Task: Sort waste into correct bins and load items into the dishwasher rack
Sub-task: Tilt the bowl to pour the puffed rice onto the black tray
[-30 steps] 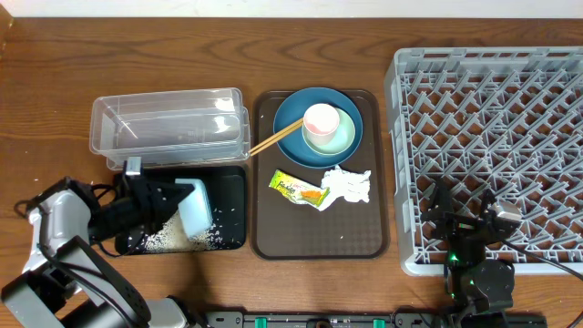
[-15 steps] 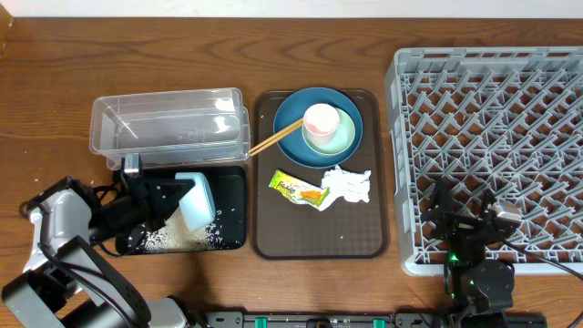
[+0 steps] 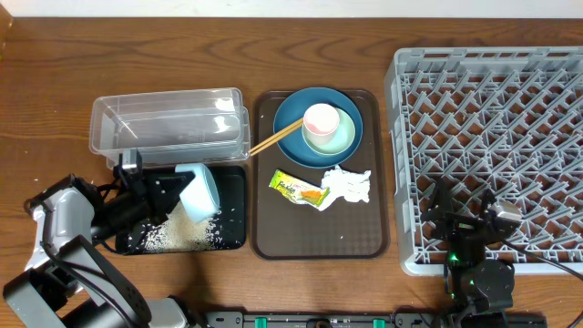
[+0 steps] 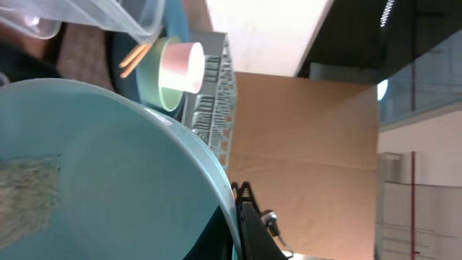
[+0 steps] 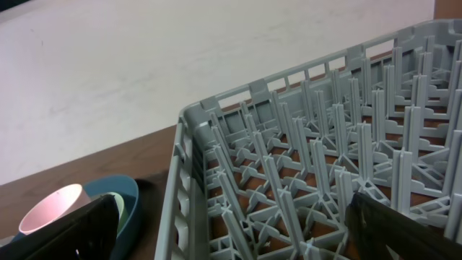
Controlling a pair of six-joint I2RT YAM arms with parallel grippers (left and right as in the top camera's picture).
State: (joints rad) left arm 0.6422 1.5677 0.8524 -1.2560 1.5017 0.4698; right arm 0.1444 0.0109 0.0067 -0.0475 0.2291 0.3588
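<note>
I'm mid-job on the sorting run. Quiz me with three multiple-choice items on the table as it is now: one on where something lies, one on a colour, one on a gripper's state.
1. Where do the rice grains lie?
A. on the brown tray
B. in the black tray
C. in the dishwasher rack

2. What colour is the cup standing in the mint-green bowl?
A. pink
B. red
C. black

3. The left gripper is:
A. open and empty
B. shut on the pale-blue bowl
C. out of view

Answers:
1 B: the white grains are scattered over the black tray's floor.
2 A: the overhead view shows a pale pink cup.
3 B: its fingers clamp the tilted bowl above the black tray.
</note>
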